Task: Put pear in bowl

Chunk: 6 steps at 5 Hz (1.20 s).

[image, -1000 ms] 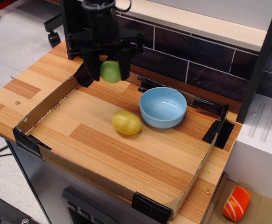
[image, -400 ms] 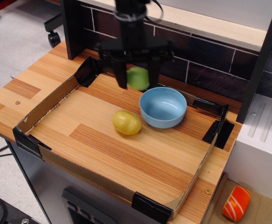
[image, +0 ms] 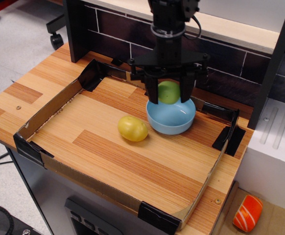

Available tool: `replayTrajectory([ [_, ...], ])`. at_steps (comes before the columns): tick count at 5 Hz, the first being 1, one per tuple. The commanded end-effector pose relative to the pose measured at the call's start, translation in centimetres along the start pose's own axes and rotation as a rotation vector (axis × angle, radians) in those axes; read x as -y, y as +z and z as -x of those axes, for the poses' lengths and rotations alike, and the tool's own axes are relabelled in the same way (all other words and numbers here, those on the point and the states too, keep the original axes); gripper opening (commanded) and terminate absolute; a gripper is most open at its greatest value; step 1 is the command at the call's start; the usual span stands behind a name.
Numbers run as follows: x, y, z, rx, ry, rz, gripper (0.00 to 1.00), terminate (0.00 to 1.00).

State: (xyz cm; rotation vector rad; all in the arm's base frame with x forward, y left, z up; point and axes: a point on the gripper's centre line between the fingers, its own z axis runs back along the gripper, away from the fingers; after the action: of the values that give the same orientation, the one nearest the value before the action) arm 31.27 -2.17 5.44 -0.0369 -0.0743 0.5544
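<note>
The bright-green pear (image: 168,92) is held between my gripper's two black fingers. My gripper (image: 170,96) is shut on it and hangs just above the back rim of the light-blue bowl (image: 171,117). The bowl stands on the wooden table at the right of the cardboard-walled area. Its inside shows nothing in it. The pear's lower edge sits level with the bowl's rim; I cannot tell whether they touch.
A yellow rounded fruit (image: 132,128) lies just left of the bowl. A low cardboard wall (image: 44,115) with black corner clips rings the work area. A dark tiled wall stands behind. An orange object (image: 247,213) lies on the floor at the lower right.
My gripper has carried the pear to the right, from the back left corner to a spot over the bowl, and somewhat lower. The bowl and yellow fruit have not moved.
</note>
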Motion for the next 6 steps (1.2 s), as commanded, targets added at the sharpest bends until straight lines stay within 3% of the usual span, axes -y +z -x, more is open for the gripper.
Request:
replayTrajectory([
  [1, 0.8, 0.3, -0.5, 0.014, -0.028, -0.019, 1.0, 0.0],
  [2, 0.4, 0.4, -0.7, 0.023, -0.055, -0.01, 1.0, 0.0],
  [4, -0.1, 5.1, -1.3, 0.031, -0.046, 0.071, 1.0, 0.0],
  [6, -4.0, 9.4, -1.2, 0.011, -0.077, 0.085, 1.0, 0.0],
])
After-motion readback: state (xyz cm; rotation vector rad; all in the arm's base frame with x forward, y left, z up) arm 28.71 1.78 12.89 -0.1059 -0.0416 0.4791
